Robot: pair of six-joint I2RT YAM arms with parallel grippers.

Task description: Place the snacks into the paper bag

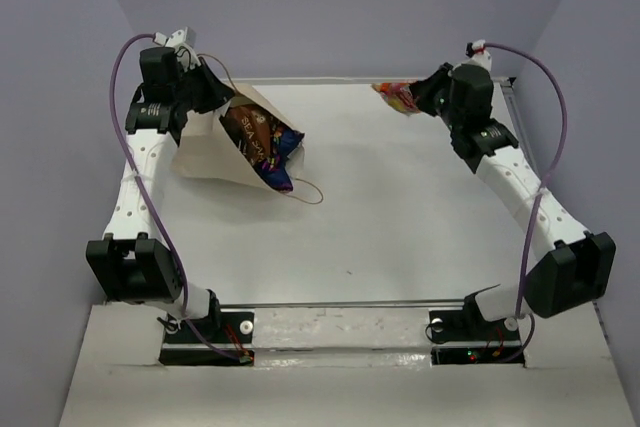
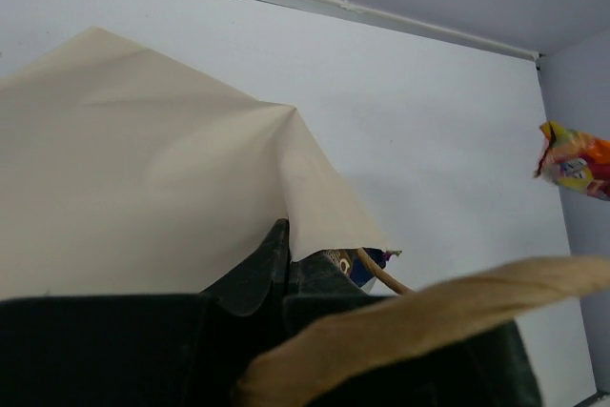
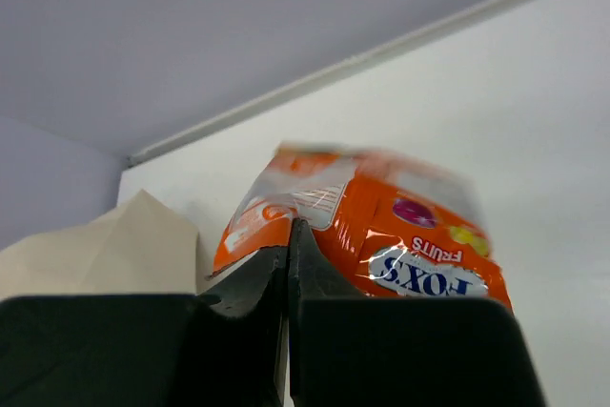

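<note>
Right hand point(image 3: 288, 234) clamped on the small orange-red packet point(image 3: 381, 226); paper bag point(image 3: 105, 245) off to its left. Left hand point(image 2: 284, 237) pinches that bag's edge, other snacks point(image 1: 262, 142) inside.

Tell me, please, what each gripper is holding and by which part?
The left gripper pinches the paper bag by its wall near the mouth; the right gripper pinches the orange-red packet by one edge.

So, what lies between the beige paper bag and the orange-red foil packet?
Nothing: in the top view, only bare white table separates the beige paper bag from the orange-red foil packet.
</note>
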